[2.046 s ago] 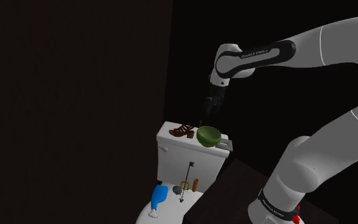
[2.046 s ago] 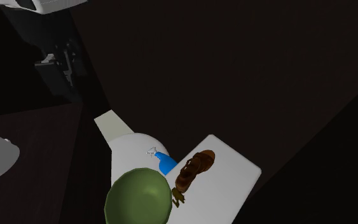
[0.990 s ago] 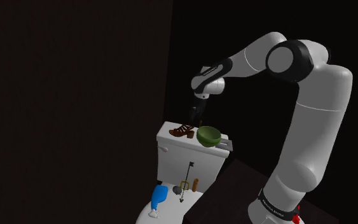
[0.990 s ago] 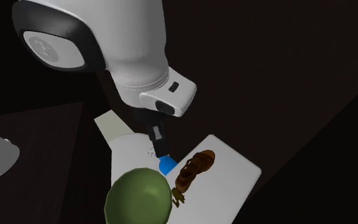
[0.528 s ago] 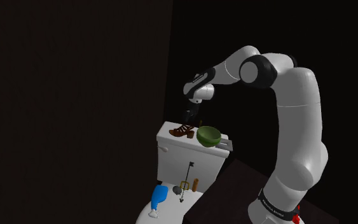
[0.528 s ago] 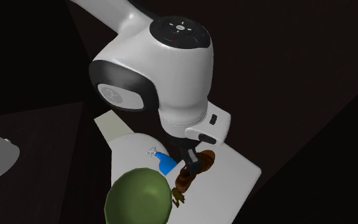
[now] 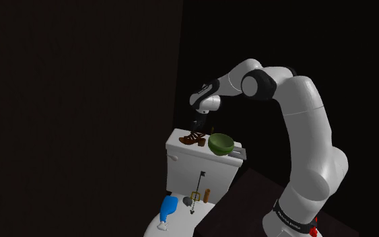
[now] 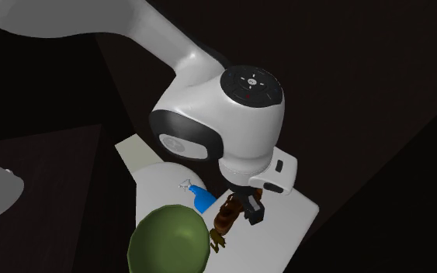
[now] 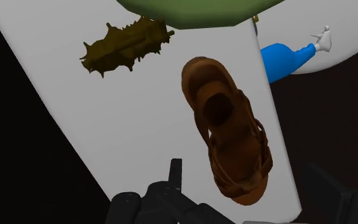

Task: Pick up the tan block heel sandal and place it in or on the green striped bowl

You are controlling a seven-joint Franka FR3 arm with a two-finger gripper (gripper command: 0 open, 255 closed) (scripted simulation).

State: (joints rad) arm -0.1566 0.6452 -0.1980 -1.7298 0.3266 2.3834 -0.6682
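A brown strappy block heel sandal [image 7: 193,139] lies on the white toilet tank lid [image 7: 179,147], just to the shoulder view's left of the green bowl [image 7: 221,143]. My gripper [image 7: 199,126] hangs directly over the sandal, pointing down. In the wrist view the fingers stand open, one on each side of one end of the sandal [image 9: 227,127], without touching it; the gripper [image 9: 250,177] is close above it. From the second exterior view the gripper [image 8: 251,210] hovers at the sandal [image 8: 225,218], with the bowl [image 8: 168,242] beside it.
A spiky olive-brown object [image 9: 126,46] lies on the lid between sandal and bowl. A blue spray bottle [image 7: 167,209] rests lower down on the toilet, near a few small items [image 7: 196,194]. The lid's edges fall off into darkness around it.
The arm has swung toward the shoulder view's left and come down, bringing the gripper from above the bowl's far side to right over the sandal. Sandal and bowl have not moved.
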